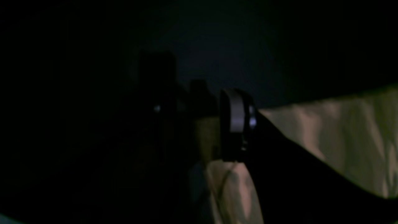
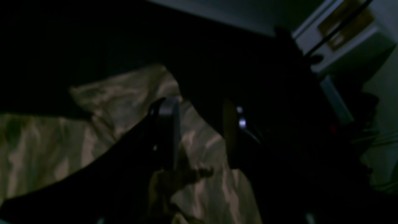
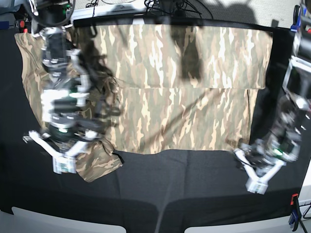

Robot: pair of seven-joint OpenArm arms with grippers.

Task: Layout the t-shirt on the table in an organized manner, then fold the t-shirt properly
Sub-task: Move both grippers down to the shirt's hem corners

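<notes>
One soft camouflage t-shirt [image 3: 184, 92] | creased, seemingly folded | matte black table [image 3: 194, 184]

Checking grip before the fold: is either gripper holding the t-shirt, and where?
Cannot be told: the right gripper sits over the t-shirt's near sleeve, the left gripper by its hem corner; wrist views too dark.

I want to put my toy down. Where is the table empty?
Bare black table lies along the near edge, between the two pincers, below the t-shirt. The far half is covered by shirt; the left pincer and right pincer crowd the corners.
</notes>
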